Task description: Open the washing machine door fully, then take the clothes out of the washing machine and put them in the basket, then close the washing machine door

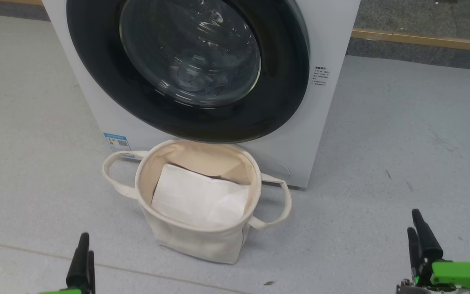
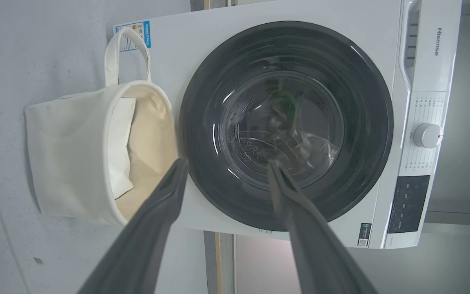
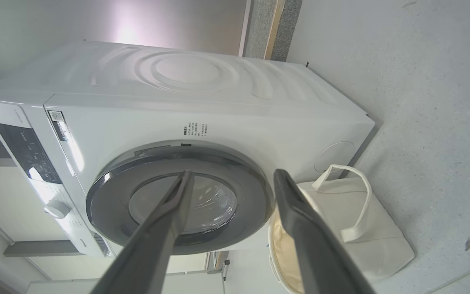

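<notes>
1. The white box-shaped front-loading washing machine [image 1: 329,122] stands on the pale grey speckled floor [image 1: 402,143]. Its large round door [image 1: 288,81], with a glossy black rim and bulging clear glass, lies shut flat against the front.
2. The cream canvas soft-sided basket [image 1: 202,241] with two looped handles stands on the floor at the foot of the washer's front, just below the door. Whether it touches the washer cannot be told.
3. The head view looks into the basket, where a flat white sheet [image 1: 198,200] lies. It also shows a blue label sticker [image 1: 117,143] at the washer's lower front corner.
4. Behind the glass the head view gives a dim pale shape among reflections, too unclear to call clothes.
5. The left wrist view adds the control strip with a round white knob [image 2: 426,134] and a dark panel.
6. The right wrist view adds the washer's ribbed white side wall [image 3: 186,73] and a round cover [image 3: 335,157] low on the front.
7. The left gripper [image 1: 87,245] and the right gripper [image 1: 413,221] hang well short of the washer. In each wrist view the jaws are spread wide with nothing between them.
</notes>
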